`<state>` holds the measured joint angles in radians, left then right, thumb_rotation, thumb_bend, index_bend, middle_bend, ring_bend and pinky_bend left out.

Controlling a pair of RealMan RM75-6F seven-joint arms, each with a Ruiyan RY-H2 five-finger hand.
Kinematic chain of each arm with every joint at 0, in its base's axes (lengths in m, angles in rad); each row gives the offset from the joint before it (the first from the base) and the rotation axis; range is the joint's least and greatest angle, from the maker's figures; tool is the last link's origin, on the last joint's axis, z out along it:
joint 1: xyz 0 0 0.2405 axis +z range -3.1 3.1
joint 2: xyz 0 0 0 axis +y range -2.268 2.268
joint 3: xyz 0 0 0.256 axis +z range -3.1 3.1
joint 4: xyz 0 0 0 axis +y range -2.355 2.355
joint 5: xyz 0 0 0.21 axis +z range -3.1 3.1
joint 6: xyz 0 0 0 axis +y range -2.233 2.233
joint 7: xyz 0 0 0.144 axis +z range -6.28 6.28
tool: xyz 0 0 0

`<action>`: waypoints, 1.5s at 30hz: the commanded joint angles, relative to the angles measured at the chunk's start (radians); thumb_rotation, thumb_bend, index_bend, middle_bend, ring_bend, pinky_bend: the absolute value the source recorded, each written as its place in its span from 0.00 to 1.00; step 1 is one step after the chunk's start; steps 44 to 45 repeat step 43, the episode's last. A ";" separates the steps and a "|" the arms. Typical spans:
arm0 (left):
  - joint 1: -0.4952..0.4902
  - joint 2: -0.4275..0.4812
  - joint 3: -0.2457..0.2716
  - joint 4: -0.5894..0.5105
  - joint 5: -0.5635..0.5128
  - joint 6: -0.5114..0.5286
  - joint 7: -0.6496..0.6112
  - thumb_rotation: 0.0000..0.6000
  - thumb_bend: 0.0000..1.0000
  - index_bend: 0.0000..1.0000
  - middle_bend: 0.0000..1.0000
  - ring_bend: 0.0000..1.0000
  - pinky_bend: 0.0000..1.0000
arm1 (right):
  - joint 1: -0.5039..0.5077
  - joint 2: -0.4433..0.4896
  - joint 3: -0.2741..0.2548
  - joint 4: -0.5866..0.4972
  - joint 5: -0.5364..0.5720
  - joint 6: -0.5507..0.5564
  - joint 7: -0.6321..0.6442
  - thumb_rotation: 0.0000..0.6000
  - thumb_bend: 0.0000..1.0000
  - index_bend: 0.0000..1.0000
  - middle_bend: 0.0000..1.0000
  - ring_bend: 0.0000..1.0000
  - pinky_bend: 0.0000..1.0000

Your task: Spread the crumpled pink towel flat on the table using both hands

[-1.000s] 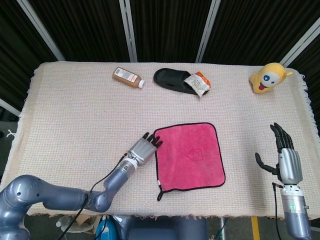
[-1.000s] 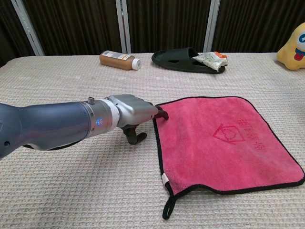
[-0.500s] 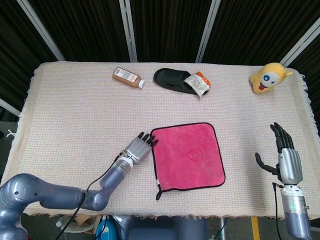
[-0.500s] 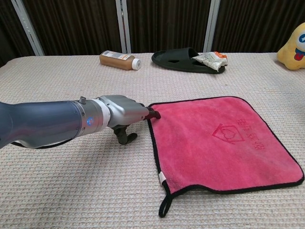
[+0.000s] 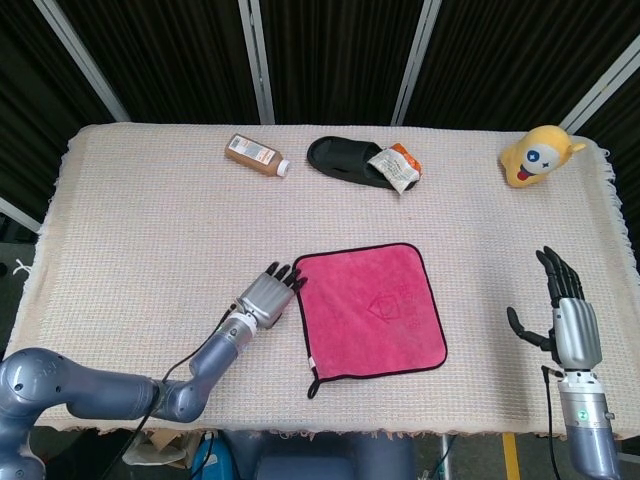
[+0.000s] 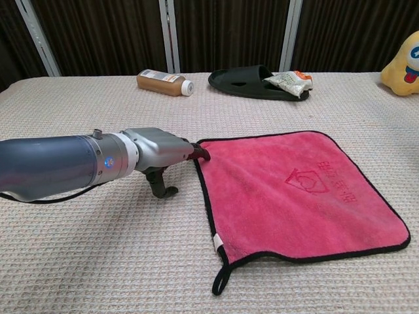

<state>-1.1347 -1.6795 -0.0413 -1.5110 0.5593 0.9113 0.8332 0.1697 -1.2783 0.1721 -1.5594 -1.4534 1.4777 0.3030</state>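
Note:
The pink towel [image 5: 370, 308] [image 6: 294, 190] with black trim lies flat on the table, a little right of centre, with a small loop at its near left corner. My left hand [image 5: 265, 297] [image 6: 160, 149] lies low over the table at the towel's far left corner. Its straight fingertips [image 6: 201, 154] press on that corner and its thumb points down to the table cover beside the towel. My right hand [image 5: 567, 315] is held level, pointing forward, near the table's right front edge, fingers spread and holding nothing, well apart from the towel. The chest view does not show it.
Along the back edge lie a brown bottle [image 5: 256, 155] [image 6: 163, 82], a black slipper [image 5: 345, 160] [image 6: 245, 83] with a crumpled packet [image 5: 397, 166] [image 6: 288, 80] on it, and a yellow plush toy [image 5: 538, 155] [image 6: 406, 62]. A woven cream cloth [image 5: 150, 230] covers the table.
My left hand has slid to the left with its fingertips on the towel's corner, and the whole towel has shifted left with it. The right hand has barely moved.

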 commanded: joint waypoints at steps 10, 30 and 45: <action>0.146 0.003 -0.084 -0.042 0.224 0.186 -0.276 1.00 0.12 0.00 0.00 0.00 0.00 | 0.009 0.000 -0.003 0.030 0.022 -0.035 -0.023 1.00 0.35 0.03 0.03 0.00 0.06; 0.659 0.334 0.223 -0.190 0.680 0.750 -0.554 1.00 0.09 0.00 0.00 0.00 0.00 | -0.029 0.034 -0.049 0.051 0.031 -0.020 -0.206 1.00 0.35 0.03 0.03 0.00 0.05; 0.838 0.393 0.242 -0.090 0.744 0.805 -0.713 1.00 0.09 0.00 0.00 0.00 0.00 | -0.099 0.057 -0.100 0.008 -0.046 0.086 -0.229 1.00 0.35 0.03 0.03 0.00 0.05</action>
